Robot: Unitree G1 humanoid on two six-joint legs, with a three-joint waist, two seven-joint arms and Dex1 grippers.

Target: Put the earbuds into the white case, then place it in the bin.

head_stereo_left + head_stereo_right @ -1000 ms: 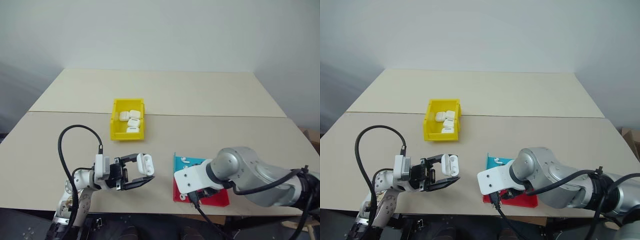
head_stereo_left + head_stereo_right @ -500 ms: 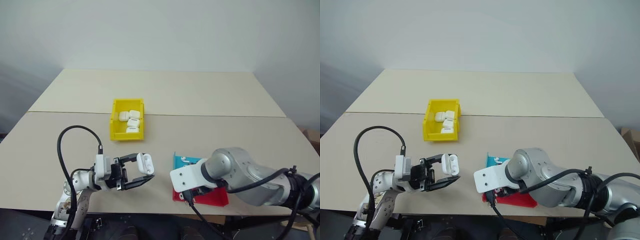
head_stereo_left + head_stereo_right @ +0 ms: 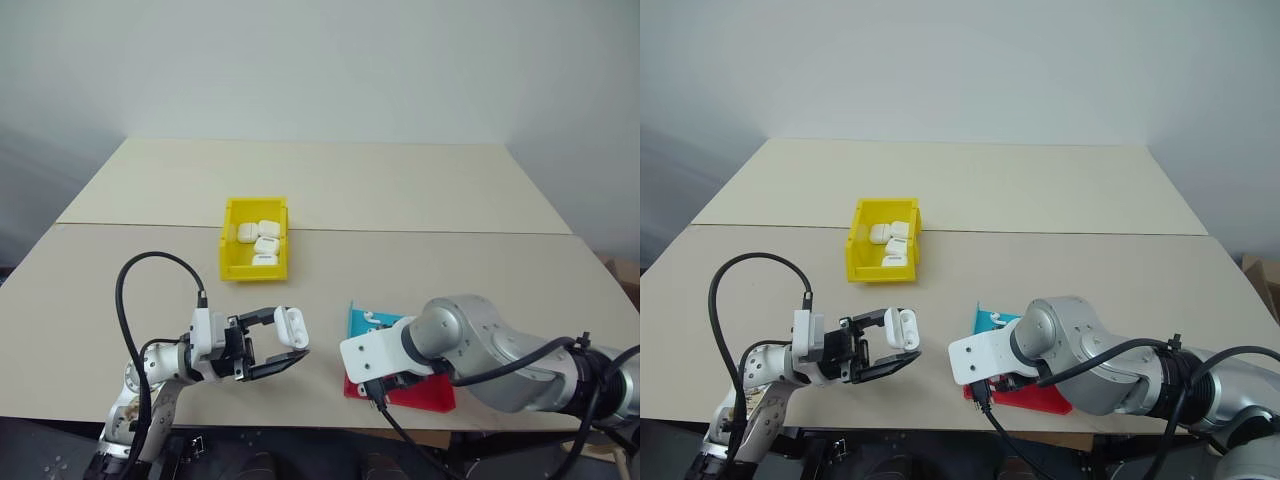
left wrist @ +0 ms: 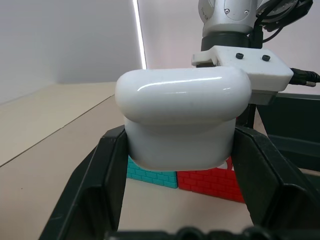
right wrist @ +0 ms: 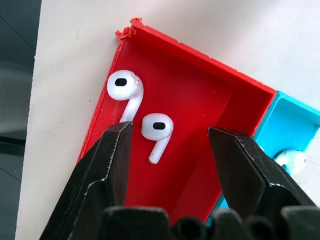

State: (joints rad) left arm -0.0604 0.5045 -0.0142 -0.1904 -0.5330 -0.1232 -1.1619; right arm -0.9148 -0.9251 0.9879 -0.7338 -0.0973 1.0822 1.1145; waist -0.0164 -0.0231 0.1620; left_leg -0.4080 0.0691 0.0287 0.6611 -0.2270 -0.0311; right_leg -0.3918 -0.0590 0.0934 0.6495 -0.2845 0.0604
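Observation:
My left gripper (image 3: 290,338) is shut on the white case (image 3: 291,327), holding it above the table near the front edge. The left wrist view shows the case (image 4: 182,120) pinched between both black fingers. My right gripper (image 5: 169,131) points down, open, over the red tray (image 5: 200,115). Two earbuds (image 5: 125,86) (image 5: 157,126) lie in that tray, one of them under the gap between the fingers. Another earbud (image 5: 291,159) lies in the blue tray (image 5: 295,125). The yellow bin (image 3: 228,255) stands farther back on the table, to the left of centre.
Several white cases (image 3: 266,245) lie inside the bin. The red tray (image 3: 425,397) and blue tray (image 3: 362,322) sit side by side at the table's front edge, partly under my right arm. A seam (image 3: 450,232) runs across the table level with the bin.

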